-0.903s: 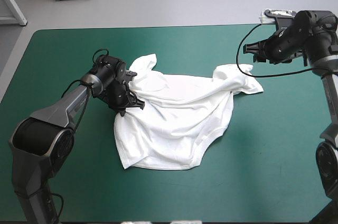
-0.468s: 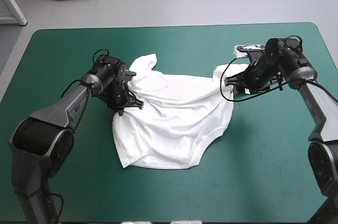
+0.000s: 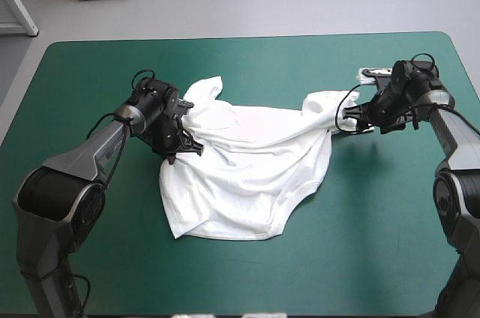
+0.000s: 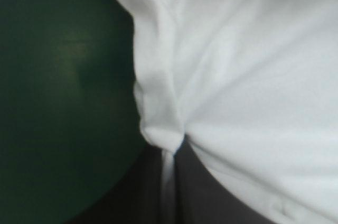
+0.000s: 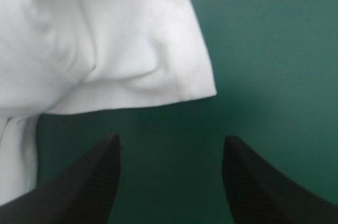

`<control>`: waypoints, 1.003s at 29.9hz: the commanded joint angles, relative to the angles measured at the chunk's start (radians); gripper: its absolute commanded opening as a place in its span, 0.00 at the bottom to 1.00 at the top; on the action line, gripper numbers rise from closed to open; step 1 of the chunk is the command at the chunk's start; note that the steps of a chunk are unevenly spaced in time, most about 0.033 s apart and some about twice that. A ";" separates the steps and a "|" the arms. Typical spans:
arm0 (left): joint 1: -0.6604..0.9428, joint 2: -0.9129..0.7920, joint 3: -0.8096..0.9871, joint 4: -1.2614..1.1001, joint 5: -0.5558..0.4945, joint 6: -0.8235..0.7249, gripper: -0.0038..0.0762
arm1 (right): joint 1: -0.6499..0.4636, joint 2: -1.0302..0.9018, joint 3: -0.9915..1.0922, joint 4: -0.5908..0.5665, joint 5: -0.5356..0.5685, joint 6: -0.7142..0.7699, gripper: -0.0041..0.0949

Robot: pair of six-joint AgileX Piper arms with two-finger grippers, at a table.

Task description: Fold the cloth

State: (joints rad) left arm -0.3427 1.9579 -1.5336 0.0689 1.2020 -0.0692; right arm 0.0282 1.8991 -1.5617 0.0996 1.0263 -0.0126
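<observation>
High view — rumpled white T-shirt (image 3: 247, 175), left jaws tight on a fold, right jaws apart, empty

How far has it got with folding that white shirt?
Nothing looks folded yet: the T-shirt lies rumpled and partly spread on the teal-green cover. In hand: the left gripper is pinching one edge, while the right gripper is open just short of a sleeve. Left: probably gripping that sleeve, flattening, and every fold.
</observation>
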 commanded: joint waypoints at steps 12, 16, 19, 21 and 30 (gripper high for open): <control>0.003 -0.038 -0.015 0.020 -0.022 0.007 0.04 | -0.013 0.205 -0.286 0.011 0.056 -0.007 0.60; 0.003 -0.038 -0.015 0.020 -0.029 0.007 0.04 | -0.011 0.233 -0.284 0.023 0.146 0.013 0.53; 0.003 -0.038 -0.015 0.020 -0.034 0.007 0.04 | 0.001 0.239 -0.273 0.045 0.213 0.013 0.26; 0.003 -0.038 -0.015 0.020 -0.036 0.007 0.04 | 0.018 0.237 -0.266 0.051 0.226 0.004 0.03; 0.003 -0.043 -0.019 0.036 -0.036 0.009 0.04 | 0.060 0.194 -0.270 0.022 0.226 0.006 0.02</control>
State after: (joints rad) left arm -0.3427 1.9579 -1.5336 0.0682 1.1996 -0.0593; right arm 0.0679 2.1455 -1.8360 0.0680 1.1667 -0.0071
